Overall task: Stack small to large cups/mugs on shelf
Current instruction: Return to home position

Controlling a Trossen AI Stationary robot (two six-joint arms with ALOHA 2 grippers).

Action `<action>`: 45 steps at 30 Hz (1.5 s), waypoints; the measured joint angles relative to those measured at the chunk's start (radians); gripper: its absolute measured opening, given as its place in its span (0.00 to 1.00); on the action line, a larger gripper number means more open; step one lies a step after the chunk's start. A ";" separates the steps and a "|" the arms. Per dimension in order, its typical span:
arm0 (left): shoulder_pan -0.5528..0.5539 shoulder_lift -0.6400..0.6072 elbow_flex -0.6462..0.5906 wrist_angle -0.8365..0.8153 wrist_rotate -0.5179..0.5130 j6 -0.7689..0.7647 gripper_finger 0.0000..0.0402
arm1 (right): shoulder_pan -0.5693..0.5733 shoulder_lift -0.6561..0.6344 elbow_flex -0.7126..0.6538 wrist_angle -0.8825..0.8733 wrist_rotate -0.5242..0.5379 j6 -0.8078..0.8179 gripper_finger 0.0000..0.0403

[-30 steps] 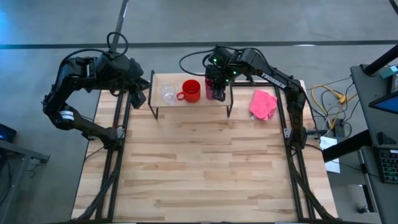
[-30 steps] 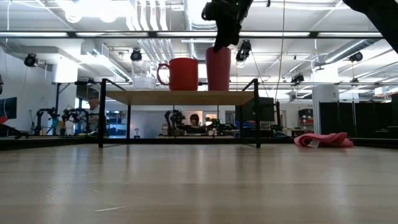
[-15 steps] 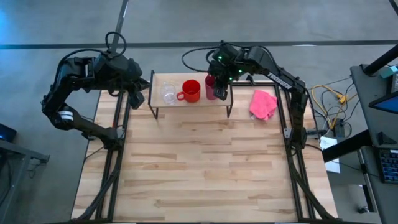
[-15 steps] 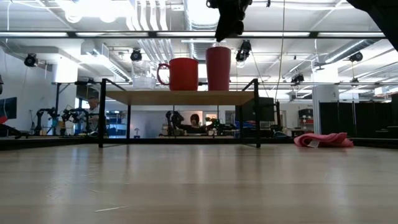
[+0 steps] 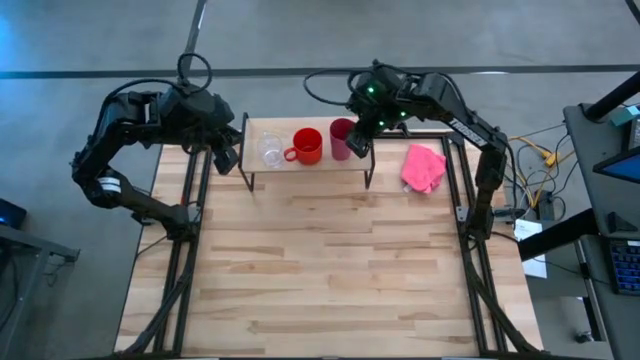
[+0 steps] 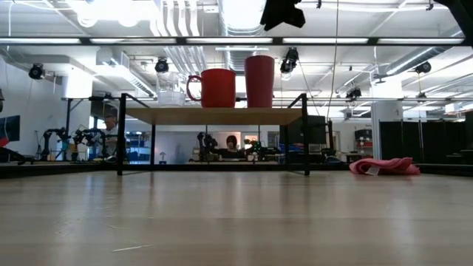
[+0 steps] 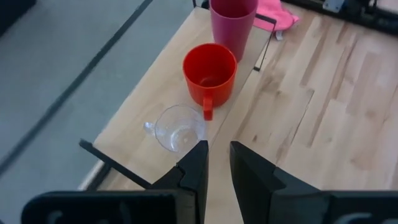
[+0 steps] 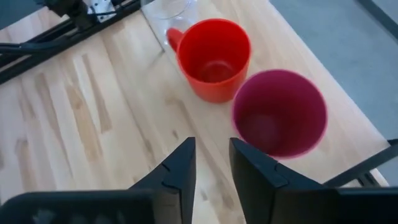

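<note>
All three vessels are up on the shelf [image 5: 288, 128], in a row and upright. The clear glass cup [image 5: 270, 150] is at the left arm's end. The red-orange mug [image 5: 308, 146] is in the middle, handle turned toward the glass. The magenta tumbler [image 5: 341, 138] is at the right arm's end, close beside the mug.

The right gripper [image 5: 358, 143] hangs over that end, just beside the tumbler, fingers parted a little and holding nothing. The left gripper [image 5: 226, 157] sits off the shelf's other end, fingers drawn nearly together and empty too. A pink cloth [image 5: 423, 167] lies crumpled on the table [image 5: 320, 270] past the right-arm end, apart from the rack.

From table height the right gripper is only a dark shape at the top edge, above the tumbler's rim and touching nothing. That level look also shows the heights stepping up from glass to mug to tumbler, which the overhead view flattens. A person [image 6: 233, 142] shows far back in the room, under the shelf top.

The wrist cameras look down inside: the mug is empty, the tumbler is empty, and the glass looks empty as well.
</note>
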 joint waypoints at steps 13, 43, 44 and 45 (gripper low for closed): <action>-0.001 -0.178 0.000 0.009 0.102 -0.176 0.13 | 0.159 -0.200 0.000 -0.039 -0.002 0.002 0.18; 0.000 -0.579 -0.356 0.219 0.111 -0.291 0.13 | 0.494 -0.434 -0.127 0.200 -0.074 0.020 0.20; 0.000 -0.615 -0.400 0.262 0.120 -0.291 0.13 | 0.506 -0.445 -0.146 0.240 -0.074 0.009 0.20; 0.000 -0.650 -0.443 0.301 0.129 -0.292 0.13 | 0.516 -0.460 -0.166 0.274 -0.074 0.000 0.20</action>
